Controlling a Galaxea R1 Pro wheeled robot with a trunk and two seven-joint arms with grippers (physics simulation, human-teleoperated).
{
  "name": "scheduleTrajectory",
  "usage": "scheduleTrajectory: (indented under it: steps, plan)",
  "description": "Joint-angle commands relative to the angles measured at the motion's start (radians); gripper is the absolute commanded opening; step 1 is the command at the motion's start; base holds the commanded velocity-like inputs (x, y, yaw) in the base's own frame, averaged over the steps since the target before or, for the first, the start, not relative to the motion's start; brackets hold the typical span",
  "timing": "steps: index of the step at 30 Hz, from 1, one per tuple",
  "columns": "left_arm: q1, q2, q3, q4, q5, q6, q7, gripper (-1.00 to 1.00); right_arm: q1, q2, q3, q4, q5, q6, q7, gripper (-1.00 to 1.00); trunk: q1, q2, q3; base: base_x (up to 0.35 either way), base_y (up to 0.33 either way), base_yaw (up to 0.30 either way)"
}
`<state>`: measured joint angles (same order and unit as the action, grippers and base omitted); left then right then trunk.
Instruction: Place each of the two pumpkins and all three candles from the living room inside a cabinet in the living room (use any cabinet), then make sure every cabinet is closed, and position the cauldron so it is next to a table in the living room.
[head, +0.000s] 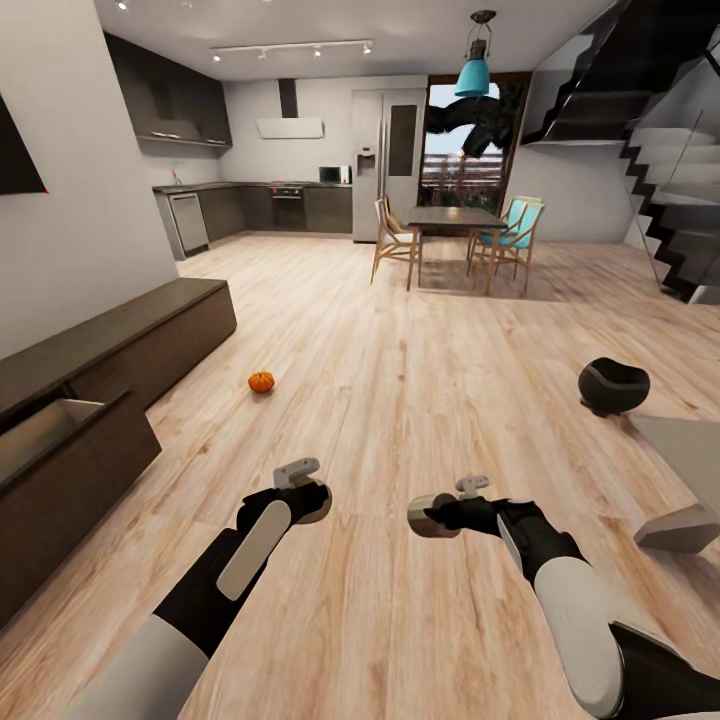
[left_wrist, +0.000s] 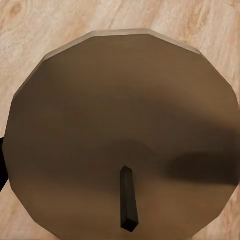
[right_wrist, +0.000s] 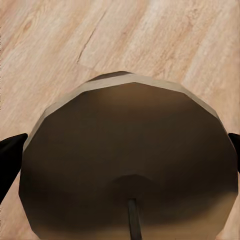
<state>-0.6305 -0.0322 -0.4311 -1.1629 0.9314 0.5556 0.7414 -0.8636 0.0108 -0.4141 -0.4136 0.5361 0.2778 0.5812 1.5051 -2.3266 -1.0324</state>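
Observation:
Each gripper is shut on a candle over the wooden floor. My left gripper (head: 306, 498) holds a pale candle (head: 322, 507), whose round top and dark wick face the left wrist camera (left_wrist: 125, 125). My right gripper (head: 442, 516) holds another candle (head: 430, 519), seen close up (right_wrist: 130, 160) between black fingers (right_wrist: 10, 156). One orange pumpkin (head: 261, 381) lies on the floor ahead and to the left. The dark cabinet (head: 150, 335) runs along the left wall, with a drawer (head: 60, 428) pulled open. The black cauldron (head: 613, 386) sits on the floor at the right.
A light grey low table (head: 690, 455) juts in at the right, just nearer than the cauldron. A dining table (head: 455, 217) with chairs stands far back, with the kitchen counter (head: 250, 190) behind it. Stairs (head: 670, 200) rise at the right. Open floor lies ahead.

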Motion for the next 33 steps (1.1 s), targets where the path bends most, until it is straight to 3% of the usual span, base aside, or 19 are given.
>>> scheduleTrajectory:
  steps: [1, 8, 24, 33]
  plan:
    - [0.000, 0.000, 0.000, 0.000, -0.002, 0.001, 0.000, -1.00, 0.000, 0.000, 0.000, 0.000, 0.000, -0.001, 0.000, -1.00, 0.000, 0.000, 0.000, 0.002, 0.000, 0.026]
    - [0.000, -0.001, 0.000, 0.002, -0.003, 0.001, -0.001, -1.00, 0.000, 0.002, 0.000, -0.003, -0.001, 0.008, 0.000, -1.00, 0.000, 0.000, -0.006, 0.066, -0.156, 0.165]
    - [0.000, 0.001, 0.001, 0.000, -0.003, 0.001, -0.001, -1.00, 0.000, 0.003, 0.001, 0.004, 0.001, 0.005, -0.003, -1.00, 0.000, 0.000, -0.007, 0.152, -0.269, 0.290]
    - [0.000, 0.002, 0.002, 0.000, -0.003, 0.001, 0.000, -1.00, 0.000, 0.015, 0.000, 0.004, 0.003, 0.004, -0.014, -1.00, 0.000, 0.000, -0.007, 0.027, -0.038, 0.293]
